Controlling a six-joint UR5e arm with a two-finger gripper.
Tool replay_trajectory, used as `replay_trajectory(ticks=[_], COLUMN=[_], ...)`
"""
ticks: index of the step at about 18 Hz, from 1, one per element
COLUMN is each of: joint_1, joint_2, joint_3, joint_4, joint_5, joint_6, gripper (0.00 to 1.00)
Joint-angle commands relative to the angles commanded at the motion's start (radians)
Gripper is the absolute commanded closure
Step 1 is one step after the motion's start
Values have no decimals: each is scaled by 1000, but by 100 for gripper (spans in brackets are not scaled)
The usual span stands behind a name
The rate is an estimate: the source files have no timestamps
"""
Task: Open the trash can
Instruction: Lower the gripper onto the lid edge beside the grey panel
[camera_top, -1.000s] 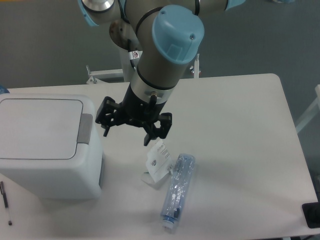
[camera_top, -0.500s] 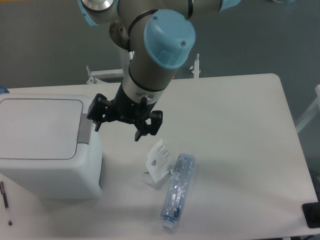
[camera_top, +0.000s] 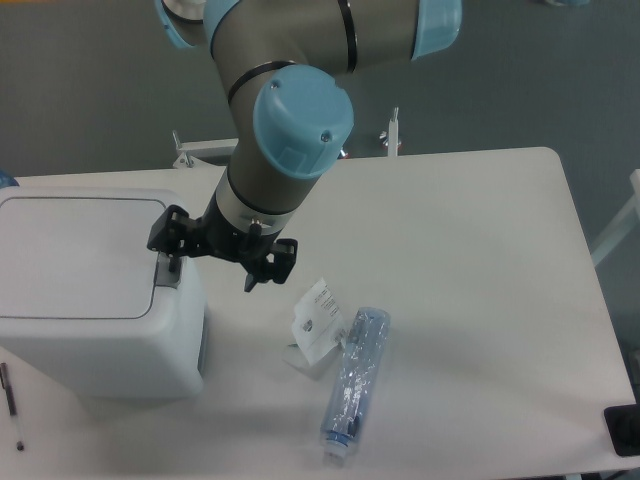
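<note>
1. The pincer (camera_top: 210, 268) hangs from the arm's wrist over the right edge of the trash can (camera_top: 95, 290), its two black fingers spread apart and gripping nothing.
2. One finger (camera_top: 166, 240) is over the grey push-button tab (camera_top: 168, 272) at the right end of the lid; whether it touches the tab cannot be told from this view. The other finger (camera_top: 268, 266) hangs off the can's side, above bare tabletop (camera_top: 470, 270).
3. The arm (camera_top: 290, 130) comes down from the top of the view, grey tube with light blue joint caps, leaning toward the can.
4. The trash can is a large white boxy bin with rounded corners, standing upright at the left end of the tabletop. Its flat white lid (camera_top: 75, 258) lies closed and level.
5. Just right of the can, near the front, a small white card with dark print (camera_top: 318, 318) lies tilted, leaning on something clear beneath it.
6. Beside the card a clear plastic bottle (camera_top: 352, 382) lies on its side, its blue cap end toward the front edge.
7. At the far left front, a thin pen (camera_top: 10, 396) lies beside the can's base.
8. A dark flat object (camera_top: 624, 430) shows partly at the right front corner; what it is cannot be told.
</note>
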Motion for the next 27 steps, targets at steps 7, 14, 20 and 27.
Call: replay_trajectory(ticks=[7, 14, 20, 27], joint_1=[3, 8, 9, 9], joint_2=[18, 23, 18, 15], joint_3=[-3, -5, -8, -9], joint_4=[-6, -9, -5, -2], joint_5=[0, 3, 8, 8], joint_6=[2, 0, 0, -2], gripper=[0, 0, 0, 0])
